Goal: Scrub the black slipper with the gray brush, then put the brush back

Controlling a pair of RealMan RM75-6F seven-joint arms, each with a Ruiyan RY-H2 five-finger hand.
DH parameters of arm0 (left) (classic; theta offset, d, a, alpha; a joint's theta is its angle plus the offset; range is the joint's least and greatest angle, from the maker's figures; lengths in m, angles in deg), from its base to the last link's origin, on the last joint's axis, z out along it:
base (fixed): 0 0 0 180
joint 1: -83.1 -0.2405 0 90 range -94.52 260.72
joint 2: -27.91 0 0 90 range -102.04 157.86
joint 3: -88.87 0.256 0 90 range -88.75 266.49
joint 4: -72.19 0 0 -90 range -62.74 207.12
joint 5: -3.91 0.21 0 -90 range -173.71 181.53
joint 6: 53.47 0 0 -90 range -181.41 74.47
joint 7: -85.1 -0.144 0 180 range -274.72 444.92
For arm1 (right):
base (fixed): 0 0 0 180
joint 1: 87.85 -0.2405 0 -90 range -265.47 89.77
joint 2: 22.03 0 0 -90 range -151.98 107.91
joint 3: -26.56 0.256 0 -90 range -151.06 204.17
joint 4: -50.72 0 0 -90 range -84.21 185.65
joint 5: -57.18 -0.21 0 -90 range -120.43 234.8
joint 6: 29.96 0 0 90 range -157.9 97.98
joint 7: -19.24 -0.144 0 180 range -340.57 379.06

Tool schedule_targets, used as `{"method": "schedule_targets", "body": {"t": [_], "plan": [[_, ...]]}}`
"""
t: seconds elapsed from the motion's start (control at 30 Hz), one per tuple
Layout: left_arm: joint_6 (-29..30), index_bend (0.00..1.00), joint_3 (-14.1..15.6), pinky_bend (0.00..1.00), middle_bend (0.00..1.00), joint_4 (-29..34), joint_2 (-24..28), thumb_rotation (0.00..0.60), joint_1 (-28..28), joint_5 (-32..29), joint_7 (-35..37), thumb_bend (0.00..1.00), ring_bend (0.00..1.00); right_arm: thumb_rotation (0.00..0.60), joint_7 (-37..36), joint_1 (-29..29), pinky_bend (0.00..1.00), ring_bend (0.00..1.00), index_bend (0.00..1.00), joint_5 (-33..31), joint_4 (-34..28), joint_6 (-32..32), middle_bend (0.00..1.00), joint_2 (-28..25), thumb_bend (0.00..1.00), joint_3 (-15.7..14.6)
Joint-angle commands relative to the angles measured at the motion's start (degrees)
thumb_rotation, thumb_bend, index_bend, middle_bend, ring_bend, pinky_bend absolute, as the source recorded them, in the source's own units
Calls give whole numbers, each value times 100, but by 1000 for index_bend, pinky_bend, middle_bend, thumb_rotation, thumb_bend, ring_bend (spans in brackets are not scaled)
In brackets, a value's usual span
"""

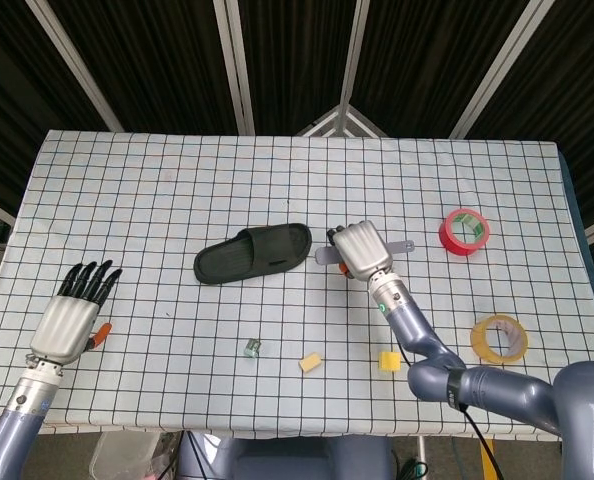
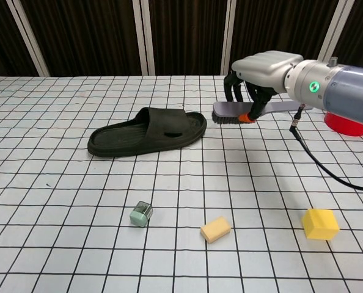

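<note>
A black rubber slide slipper (image 2: 148, 131) lies flat, sole down, on the checked table. A gray long-handled scrub brush (image 2: 230, 113) is held bristles-down, lifted, just right of it.

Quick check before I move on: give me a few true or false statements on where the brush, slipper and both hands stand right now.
1. The right hand holds the gray brush clear of the table. True.
2. The brush bristles are pressed onto the black slipper. False: the brush hangs beside the slipper's right end, not touching it.
3. The left hand is holding the slipper steady. False: it is empty with fingers apart, near the table's left edge, well away from the slipper.
4. The slipper lies flat on the checked cloth. True.
5. The red tape roll sits between the slipper and the brush. False: it lies to the right of the brush.
</note>
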Motion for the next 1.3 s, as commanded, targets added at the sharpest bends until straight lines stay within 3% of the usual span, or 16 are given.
{"method": "schedule_targets", "body": {"t": [0.03,0.33,0.6,1.3], "plan": [[-458,0,-222,20,0,186,28,600,357,-241,-229,421,0,600,62,-128,553,541,745,-97,-127,60,622,-25,636,108],[-1775,0,-630,20,2,-49,-242,600,1215,-1249,-458,454,0,600,209,-540,554,543,748,-515,-187,280,622,47,636,381],[-2597,0,-688,19,3,-638,-690,600,1858,-1858,-684,455,0,600,228,-878,567,551,754,-629,-279,318,628,175,636,552],[-3246,0,-439,19,4,-1381,-1117,600,2485,-2384,-565,473,0,600,247,-1543,567,552,753,-1221,180,512,629,663,636,595]]}}
